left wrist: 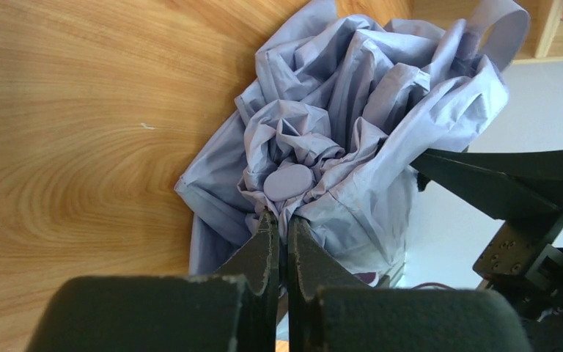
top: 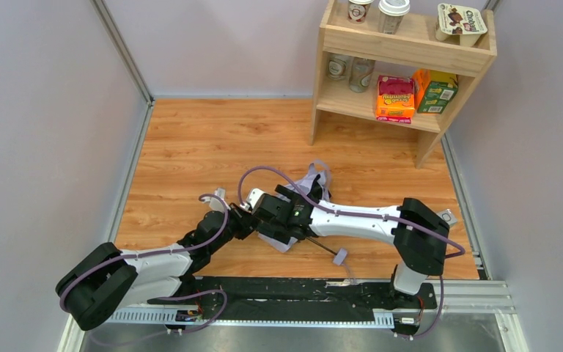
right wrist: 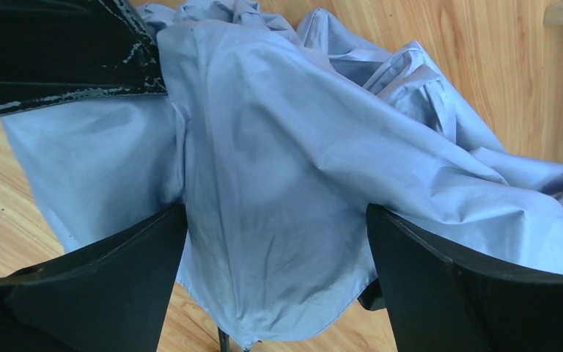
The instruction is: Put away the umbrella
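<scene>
The umbrella (top: 314,180) lies crumpled on the wooden table, its pale lavender fabric bunched under both wrists. Its thin black shaft (top: 325,251) sticks out toward the near edge and ends in a small lavender tab. My left gripper (left wrist: 282,218) is shut on a fold of the umbrella (left wrist: 337,110) just below its round lavender cap (left wrist: 289,181). My right gripper (right wrist: 277,209) stands wide open astride the umbrella (right wrist: 278,147), one finger on each side of the bunched cloth. In the top view the left gripper (top: 245,215) and right gripper (top: 265,209) meet at the umbrella's left end.
A wooden shelf (top: 410,51) stands at the back right with cups on top and jars plus orange and green boxes (top: 396,99) below. Grey walls close in the left and right sides. A black rail (top: 300,290) runs along the near edge.
</scene>
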`<state>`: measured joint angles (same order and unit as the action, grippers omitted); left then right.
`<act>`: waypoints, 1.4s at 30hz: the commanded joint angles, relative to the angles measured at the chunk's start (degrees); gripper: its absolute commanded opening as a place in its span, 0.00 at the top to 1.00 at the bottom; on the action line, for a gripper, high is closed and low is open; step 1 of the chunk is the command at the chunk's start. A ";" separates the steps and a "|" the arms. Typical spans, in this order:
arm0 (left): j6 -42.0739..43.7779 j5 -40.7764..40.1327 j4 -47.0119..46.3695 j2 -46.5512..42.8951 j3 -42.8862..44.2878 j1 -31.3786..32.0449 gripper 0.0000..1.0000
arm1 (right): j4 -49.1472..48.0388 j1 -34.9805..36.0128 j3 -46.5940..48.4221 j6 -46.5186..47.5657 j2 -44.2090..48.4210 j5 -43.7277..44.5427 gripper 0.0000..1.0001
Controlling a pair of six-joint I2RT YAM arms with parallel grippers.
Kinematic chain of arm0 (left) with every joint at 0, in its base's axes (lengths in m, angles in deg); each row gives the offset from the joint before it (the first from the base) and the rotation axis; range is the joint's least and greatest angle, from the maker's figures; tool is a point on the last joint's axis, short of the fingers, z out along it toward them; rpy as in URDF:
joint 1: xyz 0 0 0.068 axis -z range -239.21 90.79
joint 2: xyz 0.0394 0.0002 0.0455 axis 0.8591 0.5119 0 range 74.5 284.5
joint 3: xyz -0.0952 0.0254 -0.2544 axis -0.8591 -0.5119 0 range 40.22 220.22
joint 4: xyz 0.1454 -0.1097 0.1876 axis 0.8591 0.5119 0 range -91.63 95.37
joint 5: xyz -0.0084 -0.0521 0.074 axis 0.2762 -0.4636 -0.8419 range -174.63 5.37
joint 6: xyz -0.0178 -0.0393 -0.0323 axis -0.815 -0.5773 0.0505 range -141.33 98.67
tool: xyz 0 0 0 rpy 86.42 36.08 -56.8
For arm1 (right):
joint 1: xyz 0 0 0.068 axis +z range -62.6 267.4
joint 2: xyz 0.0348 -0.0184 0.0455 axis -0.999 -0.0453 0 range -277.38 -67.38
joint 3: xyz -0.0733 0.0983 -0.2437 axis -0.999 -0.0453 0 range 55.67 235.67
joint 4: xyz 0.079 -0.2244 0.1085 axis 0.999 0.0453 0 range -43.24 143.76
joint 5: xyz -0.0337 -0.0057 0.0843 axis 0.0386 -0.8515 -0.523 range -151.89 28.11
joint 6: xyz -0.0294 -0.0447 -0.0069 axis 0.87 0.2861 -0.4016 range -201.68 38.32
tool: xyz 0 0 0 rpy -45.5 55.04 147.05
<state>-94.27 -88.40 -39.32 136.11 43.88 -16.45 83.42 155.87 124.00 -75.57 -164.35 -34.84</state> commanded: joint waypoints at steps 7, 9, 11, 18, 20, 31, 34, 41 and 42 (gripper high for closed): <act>1.49 -1.24 1.22 -0.78 -2.96 0.13 1.00 | -3.97 -2.90 -2.32 -1.89 -1.30 -8.13 0.00; 1.41 -1.33 1.31 -0.78 -3.13 0.13 1.00 | -5.10 -3.86 -3.90 -2.50 -1.38 -10.17 0.00; 1.32 -1.50 1.39 -0.70 -3.13 0.13 1.00 | -5.29 -4.65 -4.61 -2.51 -1.64 -11.23 0.00; 0.97 -2.21 1.57 0.36 -3.05 0.13 1.00 | -6.60 -5.53 -5.41 -1.28 -5.59 -11.49 0.00; 0.44 -2.73 1.83 0.80 -3.13 0.21 1.00 | -7.22 -5.89 -5.41 -0.93 -7.52 -12.45 0.00; -0.71 -8.00 13.75 -6.91 -5.86 0.13 0.68 | -12.40 -7.82 -8.30 -1.36 -10.96 -18.52 0.37; 4.10 -11.33 25.53 -17.78 -3.93 0.13 0.53 | -13.46 -8.26 -9.62 -1.63 -11.31 -20.19 0.51; 16.26 -15.65 59.18 -37.42 10.47 -2.77 0.31 | -15.83 -10.10 -11.56 -2.94 -11.40 -25.55 0.71; 16.08 -14.44 60.70 -39.26 11.01 -3.73 0.31 | -16.27 -10.37 -11.65 -3.03 -11.40 -26.08 0.73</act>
<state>-84.77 -101.15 3.87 102.19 48.82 -17.91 66.22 147.21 116.88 -76.84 -170.40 -55.08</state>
